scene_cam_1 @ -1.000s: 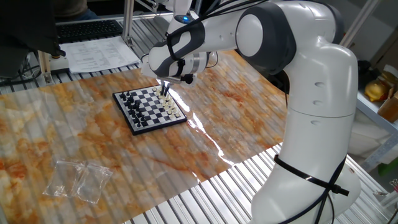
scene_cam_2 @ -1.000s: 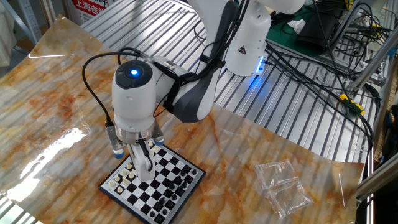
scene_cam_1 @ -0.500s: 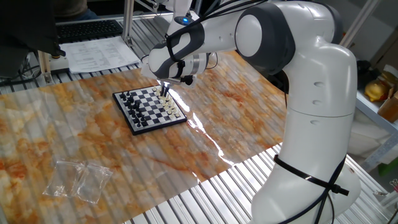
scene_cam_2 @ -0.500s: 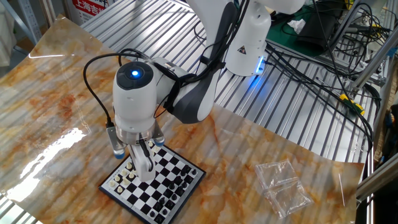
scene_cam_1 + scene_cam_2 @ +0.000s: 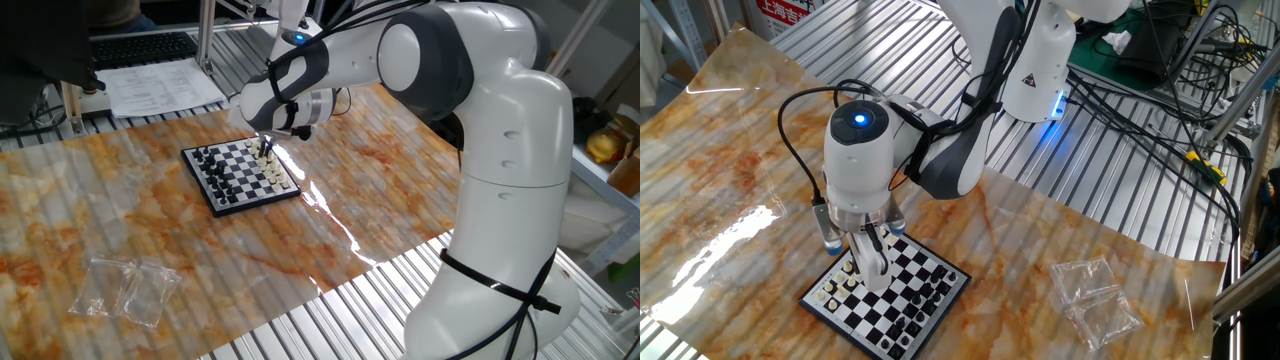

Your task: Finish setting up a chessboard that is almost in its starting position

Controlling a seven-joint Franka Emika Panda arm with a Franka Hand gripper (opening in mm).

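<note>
Chessboard (image 5: 240,176) flat on the marbled table (image 5: 130,230), unmoved since 1.0 s ago. Gripper (image 5: 874,272) points down over the board's cream-piece side, fingers (image 5: 876,265) close together among the pieces; cannot tell whether a piece is pinched. Wrist sits about as high as before. Clear plastic bags (image 5: 1095,300) lie side by side, unchanged.

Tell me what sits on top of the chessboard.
On the chessboard, black pieces line one edge and cream-white pieces the opposite. The gripper reaches down among the white ones, hiding whatever is at its tips.
</note>
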